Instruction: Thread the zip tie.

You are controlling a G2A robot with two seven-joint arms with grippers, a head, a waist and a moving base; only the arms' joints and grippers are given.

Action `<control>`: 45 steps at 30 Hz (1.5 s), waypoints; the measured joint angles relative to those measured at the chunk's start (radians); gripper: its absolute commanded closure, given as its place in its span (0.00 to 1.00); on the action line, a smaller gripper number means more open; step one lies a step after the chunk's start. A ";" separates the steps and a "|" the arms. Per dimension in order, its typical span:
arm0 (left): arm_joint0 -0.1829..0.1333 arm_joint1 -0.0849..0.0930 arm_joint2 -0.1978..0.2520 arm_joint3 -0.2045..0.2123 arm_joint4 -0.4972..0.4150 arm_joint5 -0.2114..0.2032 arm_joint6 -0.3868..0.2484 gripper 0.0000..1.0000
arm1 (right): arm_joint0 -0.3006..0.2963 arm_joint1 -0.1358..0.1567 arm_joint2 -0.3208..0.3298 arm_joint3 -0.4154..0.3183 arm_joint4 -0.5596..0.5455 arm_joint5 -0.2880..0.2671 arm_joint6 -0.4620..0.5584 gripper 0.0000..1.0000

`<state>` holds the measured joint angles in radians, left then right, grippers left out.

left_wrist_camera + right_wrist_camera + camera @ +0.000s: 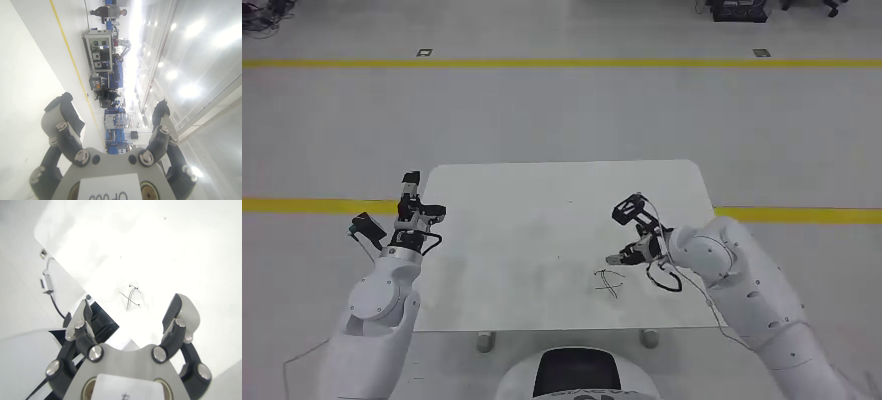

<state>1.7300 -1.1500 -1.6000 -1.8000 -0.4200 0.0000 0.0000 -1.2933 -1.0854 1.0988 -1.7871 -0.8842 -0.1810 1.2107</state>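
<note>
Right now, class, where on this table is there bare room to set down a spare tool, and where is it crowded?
Free: the middle and far half of the table, between the left gripper at the left edge and the right gripper; also the near left corner. Crowded: the near right part, where the crossed zip ties lie close by the right gripper.

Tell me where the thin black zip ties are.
In the top view, the thin black zip ties lie crossed on the white table, right of centre, beside the open right tool.
</note>
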 measured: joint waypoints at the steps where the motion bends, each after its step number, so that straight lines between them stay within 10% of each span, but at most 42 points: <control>1: 0.000 0.000 0.000 0.000 0.000 0.000 0.000 0.00 | 0.012 -0.003 -0.026 -0.005 -0.046 0.015 0.024 0.00; 12: 0.000 0.000 0.000 0.000 0.000 0.000 0.000 0.00 | 0.162 -0.076 -0.323 0.124 -0.182 0.208 0.180 0.00; 25: 0.000 0.000 0.000 0.000 0.000 0.000 0.000 0.00 | 0.173 -0.088 -0.360 0.139 -0.238 0.251 0.171 0.00; 34: 0.000 0.000 0.000 0.000 0.000 0.000 0.000 0.00 | 0.193 -0.142 -0.443 0.210 -0.247 0.534 0.179 0.00; 45: 0.000 0.000 0.000 0.000 0.000 0.000 0.000 0.00 | 0.190 -0.174 -0.407 0.279 -0.270 0.521 0.179 0.00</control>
<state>1.7300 -1.1500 -1.6000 -1.8000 -0.4200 0.0000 0.0000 -1.1037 -1.2591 0.6917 -1.5078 -1.1544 0.3400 1.3900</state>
